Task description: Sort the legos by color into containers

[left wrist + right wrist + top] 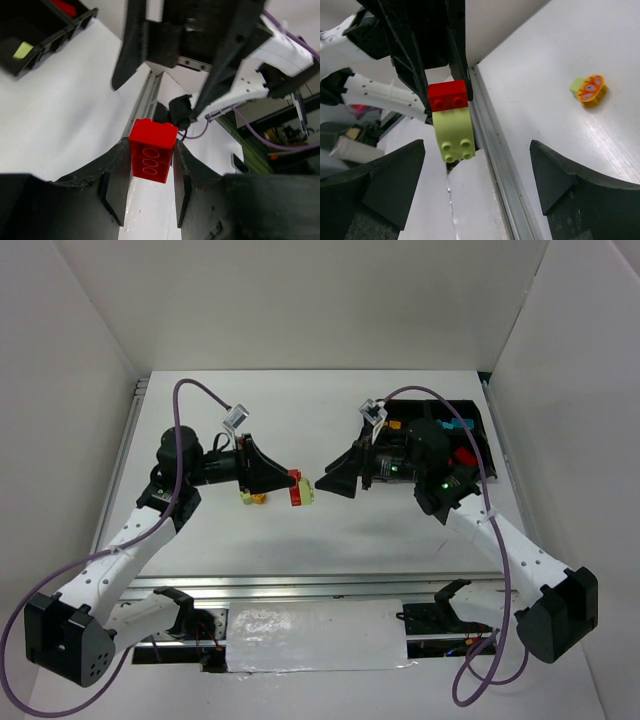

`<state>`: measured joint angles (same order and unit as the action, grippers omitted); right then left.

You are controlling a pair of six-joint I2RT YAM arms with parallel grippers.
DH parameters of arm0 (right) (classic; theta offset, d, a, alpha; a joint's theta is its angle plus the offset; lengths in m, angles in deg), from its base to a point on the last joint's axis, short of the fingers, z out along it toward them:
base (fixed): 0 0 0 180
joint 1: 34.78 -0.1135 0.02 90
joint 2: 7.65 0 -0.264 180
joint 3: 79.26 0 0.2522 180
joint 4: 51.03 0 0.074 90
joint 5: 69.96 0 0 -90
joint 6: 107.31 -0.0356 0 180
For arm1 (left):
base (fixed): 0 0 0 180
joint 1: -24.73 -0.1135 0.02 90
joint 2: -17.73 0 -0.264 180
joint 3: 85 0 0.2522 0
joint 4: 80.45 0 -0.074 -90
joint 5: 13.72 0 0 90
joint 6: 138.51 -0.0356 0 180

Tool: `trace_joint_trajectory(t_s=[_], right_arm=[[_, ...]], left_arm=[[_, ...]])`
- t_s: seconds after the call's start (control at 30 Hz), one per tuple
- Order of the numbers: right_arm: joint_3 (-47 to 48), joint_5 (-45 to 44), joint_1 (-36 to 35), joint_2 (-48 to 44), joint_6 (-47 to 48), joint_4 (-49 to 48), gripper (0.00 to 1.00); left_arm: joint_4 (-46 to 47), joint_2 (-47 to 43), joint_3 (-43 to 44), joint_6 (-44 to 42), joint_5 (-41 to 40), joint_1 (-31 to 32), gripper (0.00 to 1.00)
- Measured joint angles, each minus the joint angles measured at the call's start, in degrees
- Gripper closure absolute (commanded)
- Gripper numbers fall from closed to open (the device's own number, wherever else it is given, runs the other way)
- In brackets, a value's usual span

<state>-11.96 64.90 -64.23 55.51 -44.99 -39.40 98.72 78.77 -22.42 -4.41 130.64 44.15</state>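
Both arms reach inward over the surface (300,430). The left end effector (288,482) lies level and is clamped on a red brick (295,487), while the right end effector (322,486) faces it with jaws spread wide. Only the right wrist view shows clearly a pale green brick (454,135) plugged onto the red one, whereas the left wrist view shows just the red underside. The joined pair's long axis runs crosswise to the line between the end effectors, green side toward the right arm, well left of the black tray (487,440).

Partly hidden behind the right arm (500,535) from above: the black tray (478,410). Too small to tell apart there: the little heap of pieces (252,497). Lost behind the red brick (151,150) in the left wrist view: the pale green brick (454,135) joined to it. Blurred at the right wrist view's left edge: dim clutter (347,142)
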Motion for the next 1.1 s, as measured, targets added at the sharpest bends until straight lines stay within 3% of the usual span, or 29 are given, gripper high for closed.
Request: trace_joint_trajectory(t_s=[0.23,0.53,0.63,0.73,0.77,0.8,1.1], right_arm=[[-1.2,7.0,-0.7,3.7,-6.1,-8.2,0.1],[-1.3,10.5,-4.9,4.7,-8.8,-13.4,0.15],[-1.3,10.3,-6.2,5.0,-8.5,-13.5,0.29],[-1.3,9.0,-7.0,6.1,-7.7,-13.2,0.51],[-1.3,8.6,-7.0,6.6,-7.6,-13.2,0.88],[-1.3,8.2,-7.0,6.9,-7.1,-13.2,1.0],[-2.9,8.7,-5.0,6.8,-4.3,-14.6,1.0]], left_arm=[[4.1,-3.4,-0.2,-0.1,4.9,0.0,1.0],[2.4,-2.9,-0.2,-0.5,3.3,0.0,1.0],[1.1,-2.3,-0.2,-0.5,1.7,0.0,1.0],[-0.1,-2.4,-0.1,-0.3,1.2,0.0,1.0],[-0.6,-2.5,0.0,-0.3,1.1,0.0,1.0],[-1.1,-2.6,0.2,-0.3,1.0,0.1,1.0],[-4.2,-3.1,0.7,-2.6,-1.2,0.4,1.0]])
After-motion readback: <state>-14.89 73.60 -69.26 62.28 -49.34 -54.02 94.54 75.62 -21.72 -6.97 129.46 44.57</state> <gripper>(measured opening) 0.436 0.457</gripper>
